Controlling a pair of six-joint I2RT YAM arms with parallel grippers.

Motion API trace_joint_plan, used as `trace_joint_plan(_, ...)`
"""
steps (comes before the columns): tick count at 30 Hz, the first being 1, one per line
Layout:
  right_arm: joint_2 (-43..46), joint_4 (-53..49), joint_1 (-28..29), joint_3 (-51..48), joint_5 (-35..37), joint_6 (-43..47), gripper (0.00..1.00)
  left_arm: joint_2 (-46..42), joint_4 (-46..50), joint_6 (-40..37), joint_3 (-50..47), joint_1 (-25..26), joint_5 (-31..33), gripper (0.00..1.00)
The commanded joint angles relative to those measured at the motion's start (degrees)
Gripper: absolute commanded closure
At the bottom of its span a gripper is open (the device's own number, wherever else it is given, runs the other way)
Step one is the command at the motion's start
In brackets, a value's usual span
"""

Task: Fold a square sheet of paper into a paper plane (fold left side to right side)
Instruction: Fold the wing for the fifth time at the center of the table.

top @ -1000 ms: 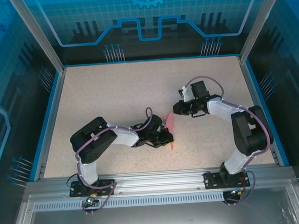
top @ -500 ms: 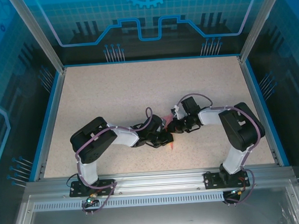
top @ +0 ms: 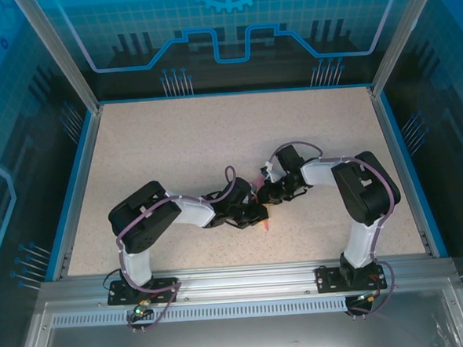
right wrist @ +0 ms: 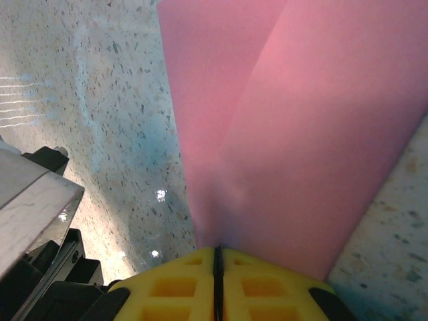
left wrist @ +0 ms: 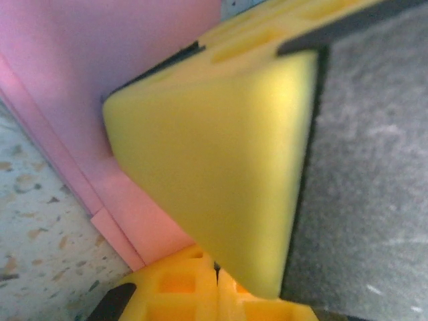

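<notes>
The square sheet of paper (top: 264, 225) lies folded into a narrow pink pointed strip at mid-table, mostly hidden under both grippers. My left gripper (top: 256, 214) is shut, its tips down on the strip's left side. In the left wrist view its yellow fingertips (left wrist: 217, 275) meet at the pink paper (left wrist: 80, 80), with the other arm's yellow finger (left wrist: 214, 167) close in front. My right gripper (top: 269, 195) is shut too. Its closed tips (right wrist: 217, 251) rest against the creased pink paper (right wrist: 301, 134), which puckers slightly there.
The speckled beige table (top: 175, 145) is bounded by a blue rim (top: 81, 175) and glass walls. Part of the left arm (right wrist: 33, 221) shows close beside the right fingers. Both arms crowd together at the table's middle.
The right arm has swung left and down from open table to the paper, ending with its tips beside the left gripper. The left arm has stayed put.
</notes>
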State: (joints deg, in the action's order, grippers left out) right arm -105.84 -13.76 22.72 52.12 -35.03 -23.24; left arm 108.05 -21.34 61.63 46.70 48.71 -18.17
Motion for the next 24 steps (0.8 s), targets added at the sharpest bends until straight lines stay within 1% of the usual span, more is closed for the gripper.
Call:
trace_joint_plan(1, -2.3, 4.9, -2.0, 3.1, 5.2, 2.6, 0.90, 1.5, 8.8, 0.5, -2.8, 1.0, -1.0, 1.00)
trace_joint_plan(15, -5.5, 2.0, -2.9, 7.1, 5.5, 3.3, 0.90, 1.0, 8.7, 0.2, -2.7, 1.1, -1.1, 1.00)
trace_joint_plan(22, -6.5, -3.2, -2.6, 9.0, 10.4, 3.9, 0.90, -0.4, 7.8, -0.7, -2.3, 1.1, -1.5, 1.00)
trace_joint_plan(24, -6.9, -5.1, -2.5, 9.9, 11.7, 3.9, 0.90, -2.0, 8.2, -1.9, -2.1, 1.1, -1.3, 0.95)
